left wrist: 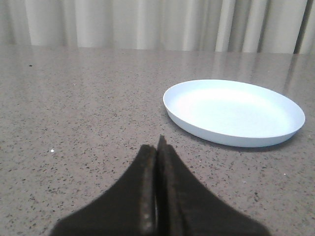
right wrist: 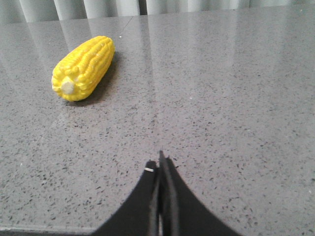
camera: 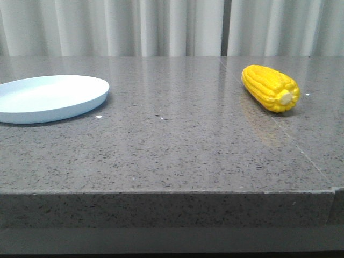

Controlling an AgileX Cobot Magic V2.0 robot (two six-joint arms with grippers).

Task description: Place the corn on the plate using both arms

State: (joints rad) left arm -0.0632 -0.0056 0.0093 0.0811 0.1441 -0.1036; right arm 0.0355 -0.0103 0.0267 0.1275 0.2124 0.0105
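The yellow corn (camera: 270,87) lies on the grey stone table at the right, pale cut end toward the front. It also shows in the right wrist view (right wrist: 83,67), well ahead of my right gripper (right wrist: 160,160), which is shut and empty. The pale blue-white plate (camera: 51,97) sits empty at the left. In the left wrist view the plate (left wrist: 234,112) lies ahead of my left gripper (left wrist: 157,143), which is shut and empty. Neither gripper shows in the front view.
The grey speckled table (camera: 172,140) has a front edge close to the camera and a seam (camera: 301,150) running past the corn. White curtains (camera: 172,27) hang behind the table.
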